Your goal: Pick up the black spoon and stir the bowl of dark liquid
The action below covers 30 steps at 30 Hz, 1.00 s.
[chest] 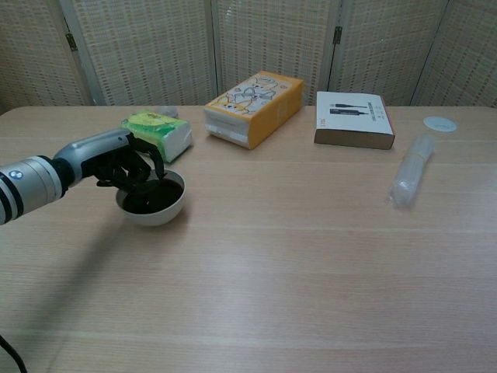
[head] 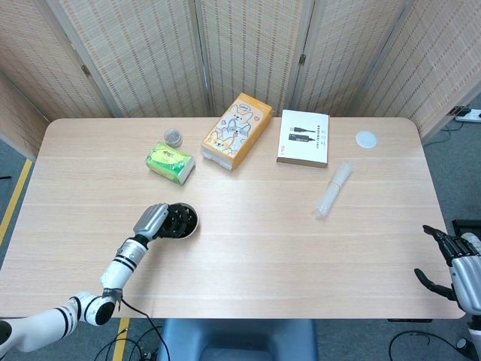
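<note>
A white bowl of dark liquid stands on the table's left half. My left hand hovers over the bowl's left rim with its dark fingers curled around the black spoon. The spoon's thin shaft points down into the liquid; in the head view the fingers hide it. My right hand hangs off the table's near right corner, fingers apart, holding nothing. The chest view does not show it.
Behind the bowl lie a green tissue pack and a small jar. An orange box, a white cable box, a plastic sleeve and a white lid sit farther right.
</note>
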{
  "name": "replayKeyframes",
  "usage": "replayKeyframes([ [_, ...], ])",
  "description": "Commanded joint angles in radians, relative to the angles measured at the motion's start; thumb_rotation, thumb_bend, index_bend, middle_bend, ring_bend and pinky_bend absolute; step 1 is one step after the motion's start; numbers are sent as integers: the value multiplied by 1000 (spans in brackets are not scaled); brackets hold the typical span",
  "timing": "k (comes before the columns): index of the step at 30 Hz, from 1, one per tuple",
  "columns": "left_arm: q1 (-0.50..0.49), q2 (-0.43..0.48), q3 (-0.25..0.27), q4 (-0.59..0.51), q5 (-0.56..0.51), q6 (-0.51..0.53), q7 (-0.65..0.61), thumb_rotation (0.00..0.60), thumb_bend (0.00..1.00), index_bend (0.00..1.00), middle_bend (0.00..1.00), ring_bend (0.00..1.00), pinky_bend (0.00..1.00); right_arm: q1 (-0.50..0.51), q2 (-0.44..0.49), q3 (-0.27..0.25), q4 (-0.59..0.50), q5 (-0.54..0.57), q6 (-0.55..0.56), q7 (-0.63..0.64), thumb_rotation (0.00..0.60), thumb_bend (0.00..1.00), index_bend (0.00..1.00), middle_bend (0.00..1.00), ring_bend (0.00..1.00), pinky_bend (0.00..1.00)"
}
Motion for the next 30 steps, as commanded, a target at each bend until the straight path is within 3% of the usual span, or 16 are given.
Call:
replayKeyframes([
  [1,-4,-7,0,-5,3,1,2,600,490,656,834,786,948,-1,1,0,0,0,2,0,600,156,162,241,284,289],
  [16,-72,-112,-56,123,-45,-31,50,600,490,656,834,786,948,-7,-1,2,4,5,9,6,600,156,162,238,284,289],
  [24,-49,-84,-58,117,-70,-23,64,600,490,656,834,786,947,-6,-4,1,13,5,7,11,600,156,162,238,284,289],
  [30,-14,-31,-23,48,-42,-5,60,600,490,656,834,786,948,-4,-7,0,16,1,6,14,600,156,162,238,284,289],
])
